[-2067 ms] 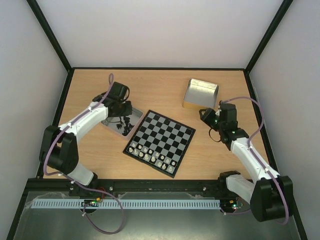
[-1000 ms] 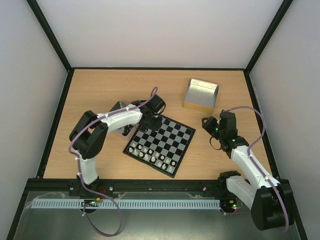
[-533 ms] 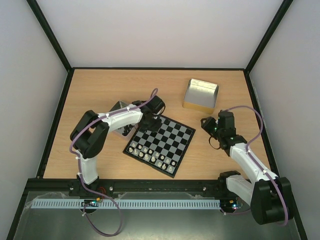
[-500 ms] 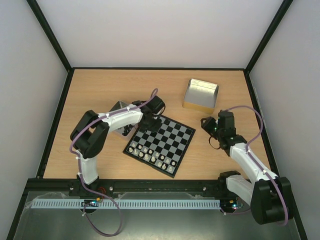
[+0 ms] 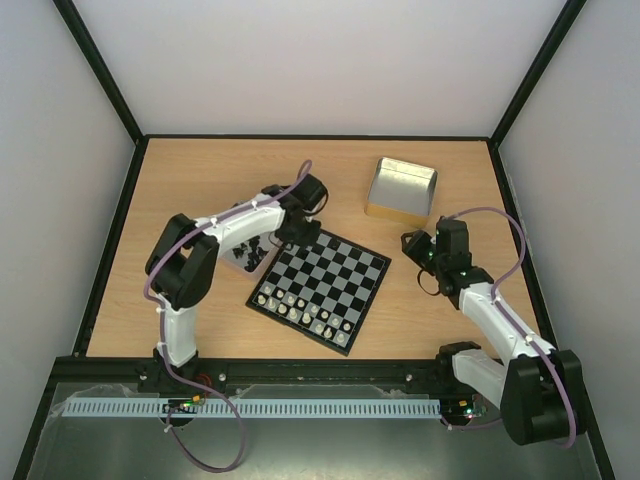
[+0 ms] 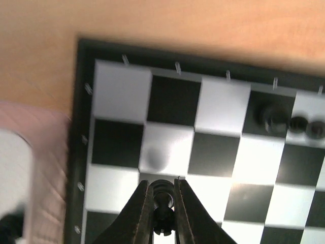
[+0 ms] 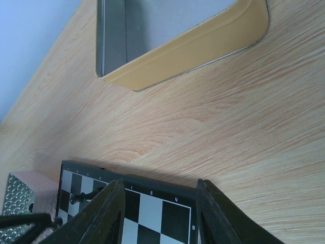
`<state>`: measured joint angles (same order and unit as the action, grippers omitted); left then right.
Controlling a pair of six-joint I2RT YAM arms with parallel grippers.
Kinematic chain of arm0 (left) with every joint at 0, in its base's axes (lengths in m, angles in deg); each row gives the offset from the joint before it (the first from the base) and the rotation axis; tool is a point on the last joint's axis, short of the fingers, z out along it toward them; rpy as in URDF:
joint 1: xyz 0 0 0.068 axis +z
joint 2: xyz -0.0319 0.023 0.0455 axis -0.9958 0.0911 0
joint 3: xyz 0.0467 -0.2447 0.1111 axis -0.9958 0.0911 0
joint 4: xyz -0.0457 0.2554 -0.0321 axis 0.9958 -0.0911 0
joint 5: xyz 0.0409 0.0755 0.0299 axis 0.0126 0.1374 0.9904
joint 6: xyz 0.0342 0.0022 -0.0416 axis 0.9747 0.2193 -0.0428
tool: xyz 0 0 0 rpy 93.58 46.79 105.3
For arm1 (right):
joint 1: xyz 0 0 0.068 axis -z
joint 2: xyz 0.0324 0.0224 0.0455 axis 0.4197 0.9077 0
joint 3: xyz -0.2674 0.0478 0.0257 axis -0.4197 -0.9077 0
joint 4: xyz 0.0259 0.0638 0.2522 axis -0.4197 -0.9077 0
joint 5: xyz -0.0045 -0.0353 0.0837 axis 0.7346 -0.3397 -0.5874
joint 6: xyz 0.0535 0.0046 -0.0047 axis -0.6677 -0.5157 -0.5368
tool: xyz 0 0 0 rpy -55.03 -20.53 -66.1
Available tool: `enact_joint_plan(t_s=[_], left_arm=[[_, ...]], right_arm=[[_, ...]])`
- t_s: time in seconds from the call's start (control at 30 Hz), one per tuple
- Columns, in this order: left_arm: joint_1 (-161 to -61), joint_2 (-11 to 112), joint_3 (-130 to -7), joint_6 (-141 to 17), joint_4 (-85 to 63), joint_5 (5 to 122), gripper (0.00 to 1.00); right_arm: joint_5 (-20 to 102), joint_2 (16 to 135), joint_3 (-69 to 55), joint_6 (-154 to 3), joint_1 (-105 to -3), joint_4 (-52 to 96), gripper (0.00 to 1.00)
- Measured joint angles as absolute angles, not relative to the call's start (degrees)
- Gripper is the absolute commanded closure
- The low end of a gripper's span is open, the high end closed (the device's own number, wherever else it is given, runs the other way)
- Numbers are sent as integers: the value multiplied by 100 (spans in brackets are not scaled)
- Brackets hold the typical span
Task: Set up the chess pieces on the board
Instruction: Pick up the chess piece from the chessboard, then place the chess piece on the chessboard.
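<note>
The board [image 5: 338, 268] lies at the table's middle, with pale pieces [image 5: 300, 306] in rows along its near edge. My left gripper [image 5: 297, 231] hovers at the board's far-left corner. In the left wrist view it [image 6: 162, 184] is shut on a black chess piece [image 6: 163, 195] above the board's [image 6: 223, 107] squares. Two or three black pieces [image 6: 277, 120] stand on squares to the right. More black pieces lie in a metal tray [image 5: 243, 254] left of the board. My right gripper [image 5: 413, 246] is open and empty beside the board's right corner [image 7: 152, 203].
An empty metal tray [image 5: 402, 187] sits at the back right and also shows in the right wrist view [image 7: 167, 46]. The textured tray's edge [image 7: 20, 195] shows at the lower left of the right wrist view. Black frame rails border the table.
My left arm has swung from the tray of black pieces to the board's far-left corner, then drawn slightly back from it. The right arm has edged slightly towards the board.
</note>
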<state>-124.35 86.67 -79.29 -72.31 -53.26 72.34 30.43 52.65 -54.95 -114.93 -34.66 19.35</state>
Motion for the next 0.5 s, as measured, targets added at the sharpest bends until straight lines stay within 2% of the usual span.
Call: enact_joint_plan(t_s=[0.3, 0.5], left_arm=[[-11897, 9306, -8949, -7036, -5330, 7262, 90], [-11807, 9579, -9000, -6940, -5350, 7207, 89]], right_arm=[[3043, 5669, -5311, -11407, -3466, 1992, 61], [3043, 5743, -5285, -11394, -3466, 2009, 61]])
